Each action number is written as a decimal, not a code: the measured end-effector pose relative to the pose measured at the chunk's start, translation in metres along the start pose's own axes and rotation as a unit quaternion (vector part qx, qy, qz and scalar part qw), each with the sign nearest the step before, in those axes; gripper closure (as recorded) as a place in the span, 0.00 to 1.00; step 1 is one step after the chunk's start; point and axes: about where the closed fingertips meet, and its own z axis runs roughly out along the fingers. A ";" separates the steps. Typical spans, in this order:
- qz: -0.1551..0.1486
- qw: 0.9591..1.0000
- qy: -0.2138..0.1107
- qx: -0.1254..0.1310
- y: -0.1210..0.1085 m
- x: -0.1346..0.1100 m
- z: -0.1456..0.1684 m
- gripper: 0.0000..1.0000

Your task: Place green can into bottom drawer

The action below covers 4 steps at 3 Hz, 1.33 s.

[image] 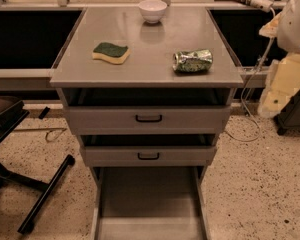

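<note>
Camera view: the green can (192,61) lies on its side, dented, on the cabinet top (150,36) near the right front corner. Below, the bottom drawer (149,204) stands pulled out, its front cut off by the lower frame edge. A sponge (110,52) lies to the can's left and a white bowl (153,10) sits at the back. The gripper (285,86) hangs at the right edge, well apart from the can and partly cut off; it is spread fully open.
</note>
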 end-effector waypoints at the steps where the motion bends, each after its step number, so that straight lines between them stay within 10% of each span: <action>1: -0.003 0.999 0.014 0.033 -0.059 -0.001 0.012 0.00; 2: -0.011 0.998 0.009 0.059 -0.119 -0.009 0.021 0.00; 4: -0.021 0.998 0.004 0.063 -0.123 -0.015 0.028 0.00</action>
